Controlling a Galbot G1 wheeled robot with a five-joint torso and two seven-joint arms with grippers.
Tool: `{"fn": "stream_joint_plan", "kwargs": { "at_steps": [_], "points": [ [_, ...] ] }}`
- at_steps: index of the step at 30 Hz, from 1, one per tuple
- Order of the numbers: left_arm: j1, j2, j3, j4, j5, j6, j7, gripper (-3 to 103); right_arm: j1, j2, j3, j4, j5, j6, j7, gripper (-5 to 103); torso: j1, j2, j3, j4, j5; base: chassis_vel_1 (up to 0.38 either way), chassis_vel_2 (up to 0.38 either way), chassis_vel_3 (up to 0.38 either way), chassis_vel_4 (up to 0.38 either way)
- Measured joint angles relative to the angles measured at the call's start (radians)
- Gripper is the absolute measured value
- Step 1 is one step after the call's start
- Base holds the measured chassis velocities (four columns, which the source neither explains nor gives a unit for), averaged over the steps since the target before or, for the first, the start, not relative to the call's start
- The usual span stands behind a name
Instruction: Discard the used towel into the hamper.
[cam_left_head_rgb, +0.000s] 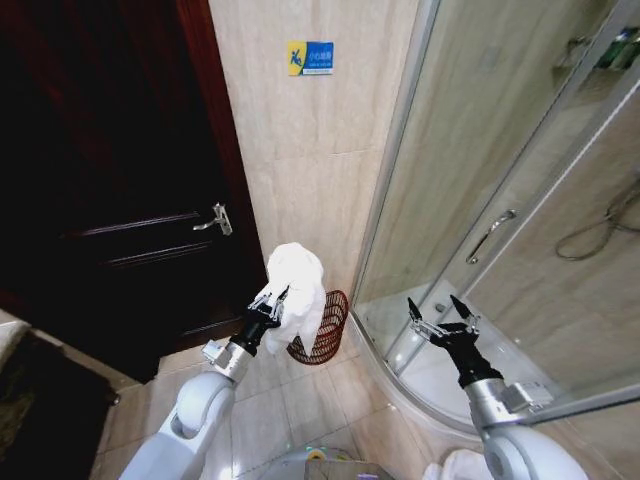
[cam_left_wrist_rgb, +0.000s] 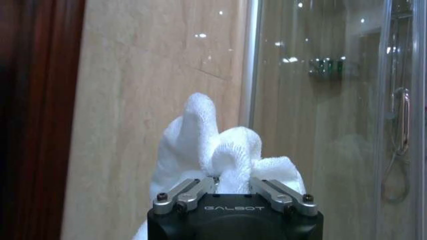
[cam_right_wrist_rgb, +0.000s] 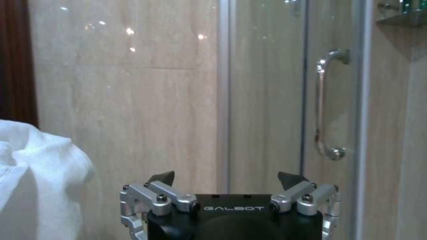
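Observation:
A white towel hangs bunched from my left gripper, which is shut on it. It is held in the air just above and in front of the hamper, a dark red-brown wire basket on the floor by the tiled wall. In the left wrist view the towel bulges up between the closed fingers. My right gripper is raised on the right by the shower door, open and holding nothing. The right wrist view has its fingers spread apart and the towel at the edge.
A dark wooden door with a metal lever handle stands to the left. A curved glass shower enclosure with a chrome handle and white base rim lies to the right. Beige floor tiles lie between.

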Motion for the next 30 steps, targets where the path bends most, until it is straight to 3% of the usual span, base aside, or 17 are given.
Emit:
{"fn": "stream_joint_plan", "kwargs": {
  "at_steps": [20,27,30],
  "points": [
    [-0.068,0.015,0.043,0.082,-0.012,0.001,-0.004,10,-0.016,0.003,-0.007,0.004,-0.023,0.002,0.018,100,0.000,0.000,0.000,0.0002,0.0001,-0.032,0.005,0.008,-0.032],
    [-0.186,0.022,0.125,0.184,-0.013,0.003,-0.014,10,-0.018,0.012,-0.006,0.005,-0.032,0.013,0.021,100,0.000,0.000,0.000,0.0001,0.0001,0.000,0.000,0.000,0.000],
    [-0.292,0.011,0.186,0.289,-0.013,-0.007,-0.014,10,-0.026,0.017,-0.005,0.013,-0.039,0.013,0.027,100,0.000,0.000,0.000,0.0002,0.0002,0.000,0.000,0.000,0.000]
  ]
}}
